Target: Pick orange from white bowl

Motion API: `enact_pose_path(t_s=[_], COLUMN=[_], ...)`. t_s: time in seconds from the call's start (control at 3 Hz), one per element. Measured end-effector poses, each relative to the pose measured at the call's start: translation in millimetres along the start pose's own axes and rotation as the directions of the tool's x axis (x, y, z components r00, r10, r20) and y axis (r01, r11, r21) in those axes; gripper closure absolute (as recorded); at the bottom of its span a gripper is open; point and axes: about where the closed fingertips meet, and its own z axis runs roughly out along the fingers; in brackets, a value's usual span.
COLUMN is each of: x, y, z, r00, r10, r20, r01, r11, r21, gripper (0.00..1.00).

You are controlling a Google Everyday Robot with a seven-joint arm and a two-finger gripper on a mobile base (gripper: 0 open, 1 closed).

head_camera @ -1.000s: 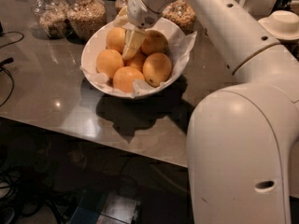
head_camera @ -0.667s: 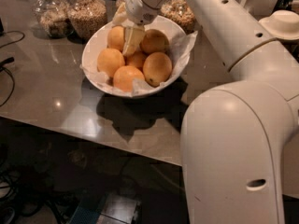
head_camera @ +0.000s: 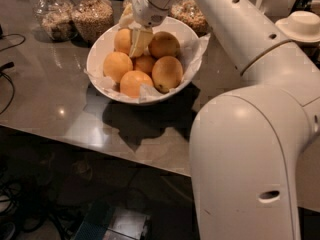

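Observation:
The white bowl, lined with crumpled white paper, stands on the dark counter and holds several oranges. My gripper reaches down into the bowl's back left part from the arm above. It is open around the back-left orange. One cream finger is wedged between this orange and the fruit to its right. The other finger sits at the orange's far left side, mostly hidden. I cannot tell whether the pads touch the skin.
Two glass jars of grains stand behind the bowl on the left, and another jar behind it on the right. A stack of small white dishes is at the far right. My large white arm fills the right side. Cables lie at the left edge.
The gripper has barely moved and is still at the back-left orange. The oranges and the bowl have stayed in place.

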Motion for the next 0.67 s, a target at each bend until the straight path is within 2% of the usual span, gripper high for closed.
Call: enact_pose_path(t_s=[0.33, 0.67], x=[-0.4, -0.7], y=[-0.1, 0.3], z=[1.1, 0.7], r00=[1.0, 1.0], r10=[-0.011, -0.011], r20=[-0.018, -0.019], r01=[0.011, 0.011], r11=[0.9999, 0.9999], r21=[-0.012, -0.012], gripper=[0.35, 0.54])
